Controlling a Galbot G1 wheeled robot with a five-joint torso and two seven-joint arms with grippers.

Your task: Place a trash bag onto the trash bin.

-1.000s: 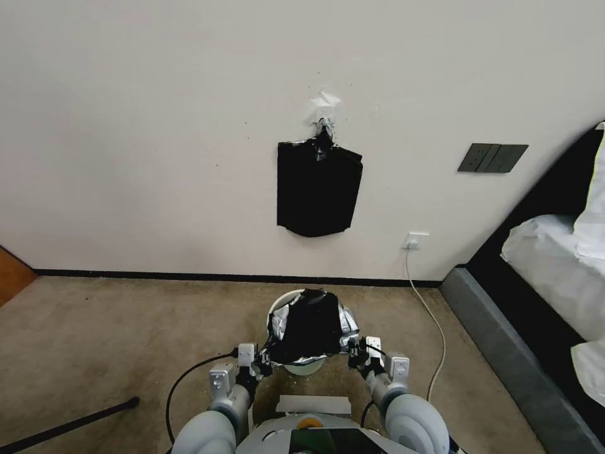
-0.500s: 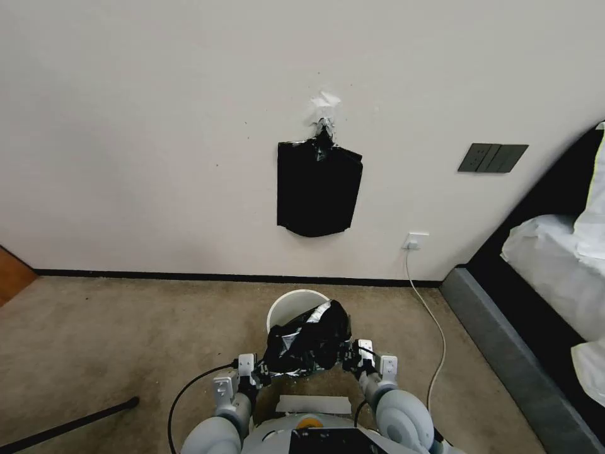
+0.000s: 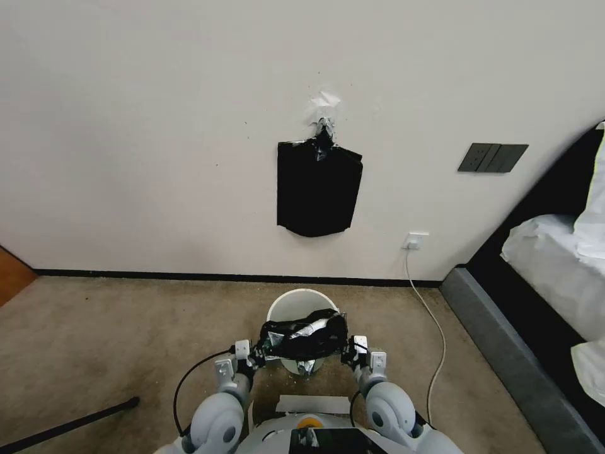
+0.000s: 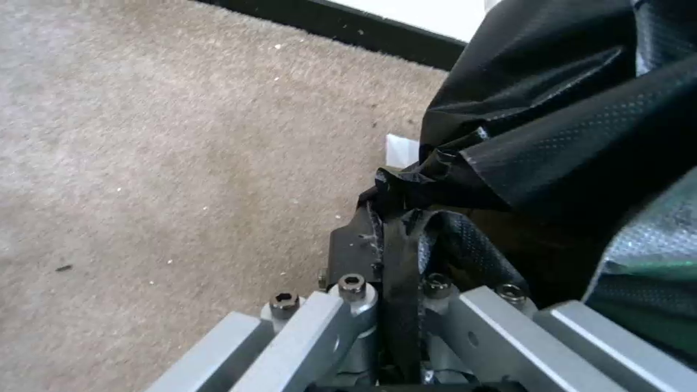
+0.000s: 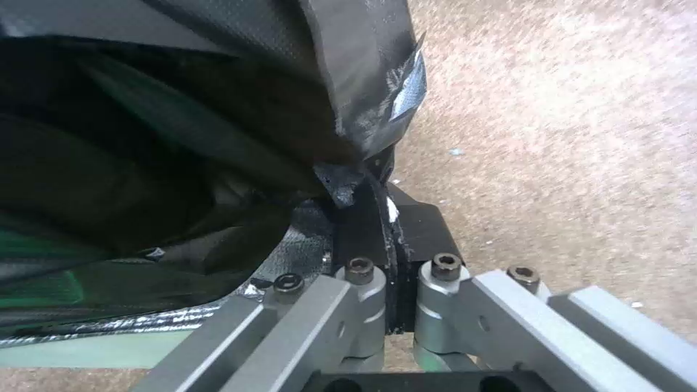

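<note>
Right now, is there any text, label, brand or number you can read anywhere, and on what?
None readable.
Trash bag: plain black, no print.
Trash bin: plain, no label.
Black pack on the wall: no print to make out.
Wall switch plate and socket: any marks too small to read.
Left tool and right tool: no markings seen.

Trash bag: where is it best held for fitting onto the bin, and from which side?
By its mouth edge at two opposite ends, from the sides: the left gripper and right gripper pinch the trash bag there, stretched over the trash bin.
</note>
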